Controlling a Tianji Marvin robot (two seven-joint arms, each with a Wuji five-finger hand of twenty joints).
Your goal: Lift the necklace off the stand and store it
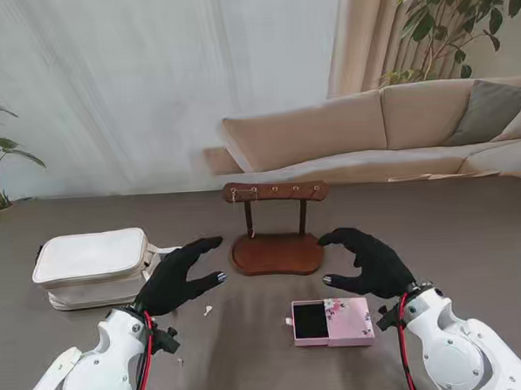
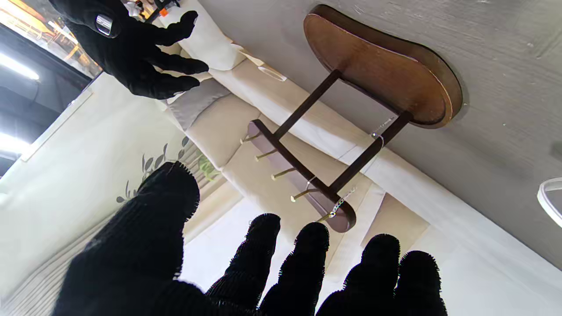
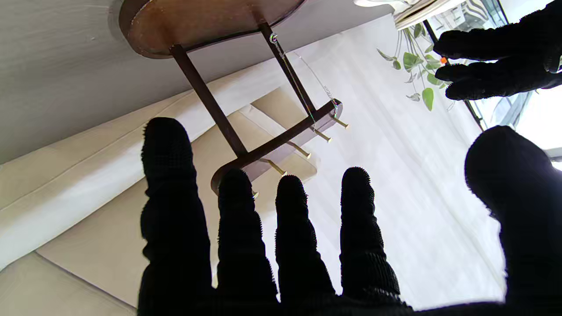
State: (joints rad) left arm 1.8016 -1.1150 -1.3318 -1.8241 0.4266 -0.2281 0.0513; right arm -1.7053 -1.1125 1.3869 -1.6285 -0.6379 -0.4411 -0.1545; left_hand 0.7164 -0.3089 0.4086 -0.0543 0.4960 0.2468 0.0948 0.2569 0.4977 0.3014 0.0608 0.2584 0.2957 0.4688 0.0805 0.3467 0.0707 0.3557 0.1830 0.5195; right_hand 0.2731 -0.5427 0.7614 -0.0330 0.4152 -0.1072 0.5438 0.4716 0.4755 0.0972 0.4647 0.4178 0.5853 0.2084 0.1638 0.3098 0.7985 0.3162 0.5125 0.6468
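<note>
- While the thin silver chain necklace (image 1: 247, 211) is seen draped from the pegs at the left end of the dark wooden stand (image 1: 276, 238), over its left post, no part of the task can be judged done.
- The black-gloved left hand (image 1: 179, 274) is held just left of the stand's kidney-shaped base, fingers spread and curved, with nothing gripped.
- The black-gloved right hand (image 1: 368, 261) is held just right of the base, fingers likewise apart and arched, also empty.
- The small pink floral drawer box (image 1: 333, 321) is found on the grey surface (image 1: 472, 236) nearer to me than the stand, its black-lined drawer pulled open; it is judged to be the storage place.
- A white zipped pouch (image 1: 94, 267) lies at the left, close behind the left hand.
- In the left wrist view the chain (image 2: 338, 204) is seen caught near the brass end peg, fine and hard to follow.
- Snagging is judged the main risk: if the chain were pulled sideways rather than lifted clear of the pegs, the light stand could be tipped or dragged.
- The chain could slip between thick gloved fingers, since so little of it can be pinched.
- The pouch could be nudged by the left arm during a reach.
</note>
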